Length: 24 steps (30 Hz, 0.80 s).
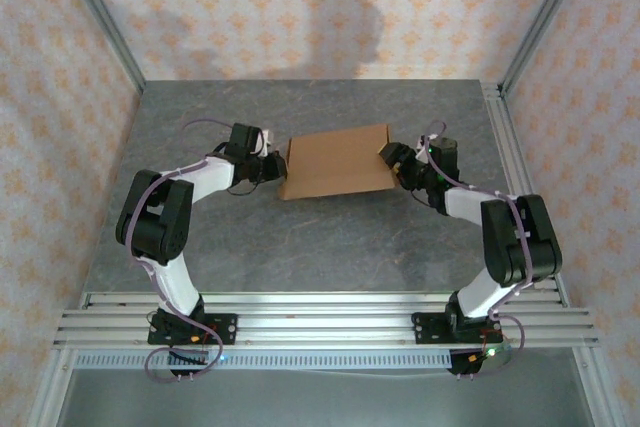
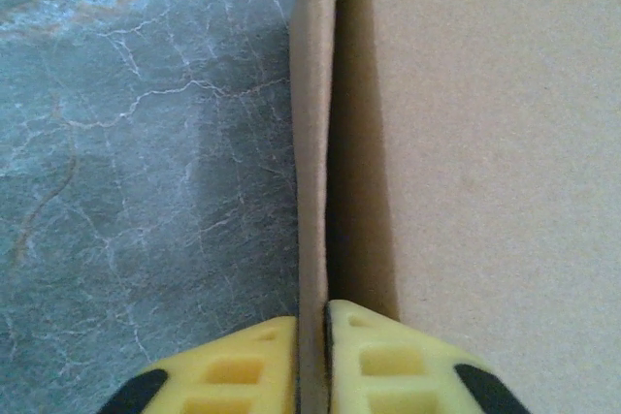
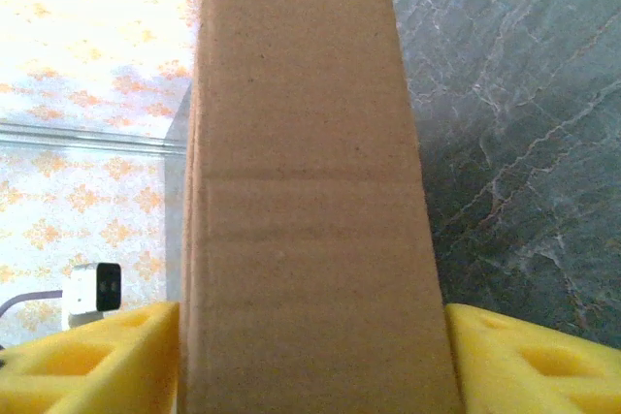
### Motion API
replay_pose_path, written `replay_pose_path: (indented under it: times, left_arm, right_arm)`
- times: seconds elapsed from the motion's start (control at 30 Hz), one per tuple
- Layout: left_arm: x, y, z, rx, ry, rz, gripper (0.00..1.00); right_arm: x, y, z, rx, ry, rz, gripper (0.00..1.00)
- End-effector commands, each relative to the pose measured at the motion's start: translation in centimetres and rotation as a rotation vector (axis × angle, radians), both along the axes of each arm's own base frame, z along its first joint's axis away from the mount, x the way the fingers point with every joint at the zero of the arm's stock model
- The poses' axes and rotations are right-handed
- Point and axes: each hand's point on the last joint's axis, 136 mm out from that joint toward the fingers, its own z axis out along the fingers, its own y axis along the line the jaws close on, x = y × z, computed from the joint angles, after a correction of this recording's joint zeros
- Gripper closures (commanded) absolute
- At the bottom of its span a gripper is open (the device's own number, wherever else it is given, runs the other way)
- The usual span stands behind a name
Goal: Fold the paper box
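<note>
A grey, marble-veined table fills the floor of a booth papered in pale orange floral print, and its near edge carries a bank of aluminium rails to which both arm bases are bolted. From there the left arm rises and bends inward, and the right arm mirrors it, so that the two wrists face each other across the middle of the table. Between them lies the paper box, a plain brown cardboard slab tilted with its right end held up off the table, slightly skewed, with one gripper at each short end. The left gripper meets the box's left end; in the left wrist view its yellow fingers stand close together on either side of a thin cardboard panel set on edge, pinching it, with the broad brown face running away to the right and bare table to the left. The right gripper meets the right end; in the right wrist view its yellow fingers stand wide apart and press against both sides of the box, which rises between them. Past the box the table runs on to the back wall, where a soft shadow falls, and metal frame posts climb the corners.
</note>
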Motion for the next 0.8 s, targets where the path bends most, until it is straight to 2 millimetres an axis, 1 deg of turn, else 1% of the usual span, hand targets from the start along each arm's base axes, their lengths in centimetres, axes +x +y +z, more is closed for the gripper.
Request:
replay_pose_path:
  times: [0.0, 0.07, 0.17, 0.2, 0.3, 0.37, 0.4, 0.53, 0.6, 0.7, 0.77]
  left_arm:
    - [-2.1, 1.3, -0.9, 0.065, 0.045, 0.014, 0.75]
    - [-1.9, 1.7, 0.5, 0.083, -0.007, 0.024, 0.67]
    - [-1.8, 2.6, 2.8, 0.155, -0.109, 0.043, 0.48]
    - [-1.8, 2.7, 3.8, 0.184, -0.159, 0.031, 0.43]
    - [-1.9, 2.4, 6.9, 0.279, -0.319, -0.002, 0.31]
    - [-2.4, 2.2, 8.6, 0.384, -0.426, -0.02, 0.15]
    - [-2.9, 1.6, 9.6, 0.426, -0.485, -0.045, 0.08]
    - [-4.6, -0.6, 12.2, 0.522, -0.679, -0.16, 0.01]
    - [-5.7, -1.9, 12.8, 0.57, -0.767, -0.242, 0.0]
    - [-7.3, -3.7, 13.1, 0.641, -0.916, -0.367, 0.0]
    - [-7.7, -4.1, 13.1, 0.718, -0.954, -0.401, 0.0]
  right_arm:
    - [0.2, 0.0, 3.1, 0.014, -0.058, -0.003, 0.37]
    - [0.2, -0.2, 3.4, 0.001, -0.059, -0.015, 0.41]
    - [0.1, -0.5, 4.0, -0.015, -0.06, -0.022, 0.44]
    - [0.1, -0.5, 4.2, -0.016, -0.059, -0.024, 0.45]
    - [0.2, -0.5, 4.8, -0.011, -0.062, -0.026, 0.45]
    - [0.3, -0.5, 5.0, -0.002, -0.058, -0.034, 0.46]
    - [0.3, -0.5, 5.2, 0.003, -0.058, -0.039, 0.46]
    - [0.3, -0.6, 5.8, 0.007, -0.05, -0.05, 0.47]
    - [0.2, -0.7, 6.1, -0.001, -0.045, -0.047, 0.47]
    - [0.1, -0.6, 6.6, 0.001, -0.04, -0.046, 0.47]
    - [0.0, -0.6, 7.0, 0.013, -0.041, -0.046, 0.47]
